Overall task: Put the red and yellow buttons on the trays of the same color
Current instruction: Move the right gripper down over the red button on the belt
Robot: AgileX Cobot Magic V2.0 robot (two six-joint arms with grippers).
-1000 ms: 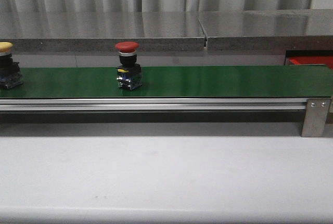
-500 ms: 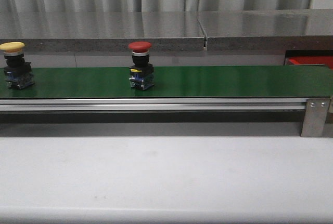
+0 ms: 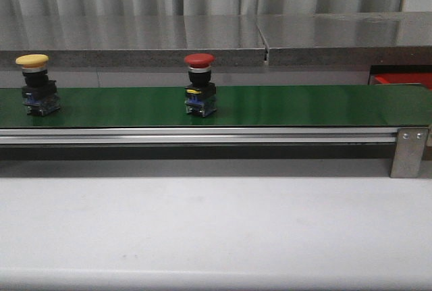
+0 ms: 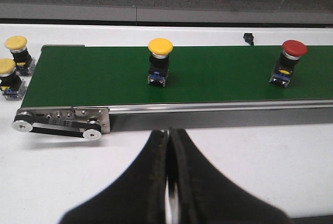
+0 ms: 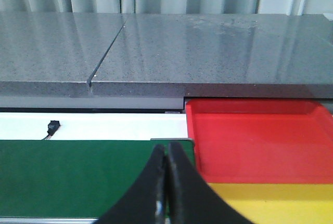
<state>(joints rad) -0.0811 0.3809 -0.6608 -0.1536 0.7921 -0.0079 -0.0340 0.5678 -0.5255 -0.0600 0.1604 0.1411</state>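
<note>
A red button (image 3: 200, 82) with a mushroom cap stands upright on the green belt (image 3: 304, 105), left of its middle. A yellow button (image 3: 37, 83) stands near the belt's left end. The left wrist view shows the same yellow button (image 4: 159, 60) and red button (image 4: 290, 62), with my left gripper (image 4: 168, 132) shut and empty over the white table in front of the belt. My right gripper (image 5: 166, 147) is shut and empty at the belt's right end, beside the red tray (image 5: 255, 135) and the yellow tray (image 5: 283, 203).
Two more yellow buttons (image 4: 15, 52) (image 4: 8, 76) stand on the table past the belt's left end. A grey stone ledge (image 3: 216, 34) runs behind the belt. The belt's metal rail (image 3: 202, 136) and bracket (image 3: 409, 152) face the white table (image 3: 216, 230).
Both buttons have travelled to the right along the belt. The yellow one has come fully into the front view. Neither arm shows there.
</note>
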